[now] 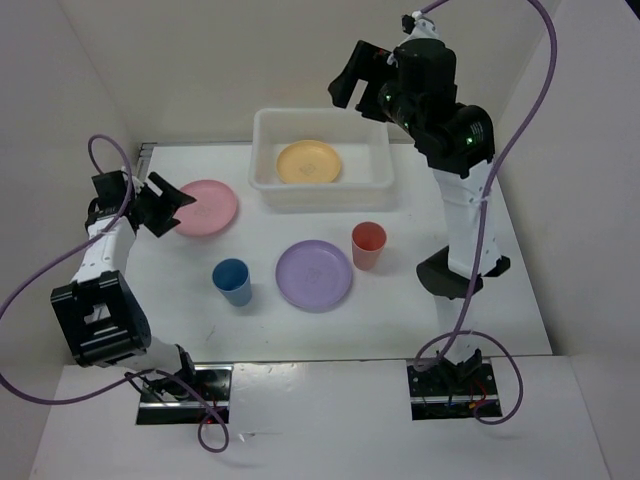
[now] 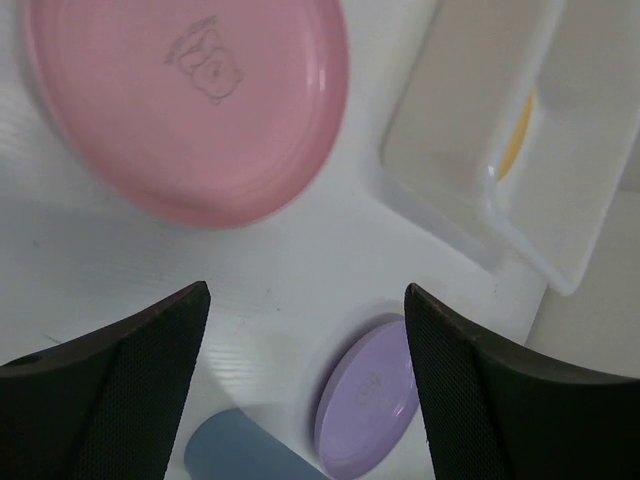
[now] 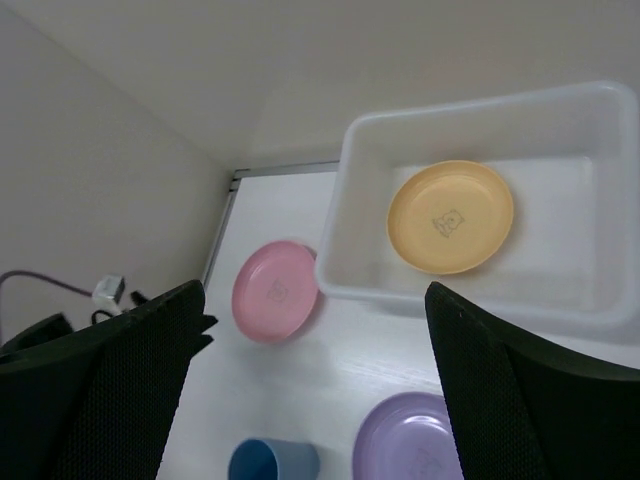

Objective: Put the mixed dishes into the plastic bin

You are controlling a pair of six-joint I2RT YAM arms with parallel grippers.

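A clear plastic bin (image 1: 385,165) stands at the back of the table with a yellow plate (image 1: 309,162) lying inside it. Left of the bin rests a pink plate (image 1: 208,207). A purple plate (image 1: 314,274), a blue cup (image 1: 233,281) and a red cup (image 1: 368,244) sit in the middle. My left gripper (image 1: 172,205) hovers open at the pink plate's left edge, nothing between its fingers. High over the bin, my right gripper (image 1: 352,76) is open and empty. The left wrist view shows the pink plate (image 2: 190,100) and bin (image 2: 470,215).
White walls close in the table on the left, back and right. A metal strip (image 1: 146,150) runs along the back left corner. The right arm's lower link (image 1: 455,270) stands right of the red cup.
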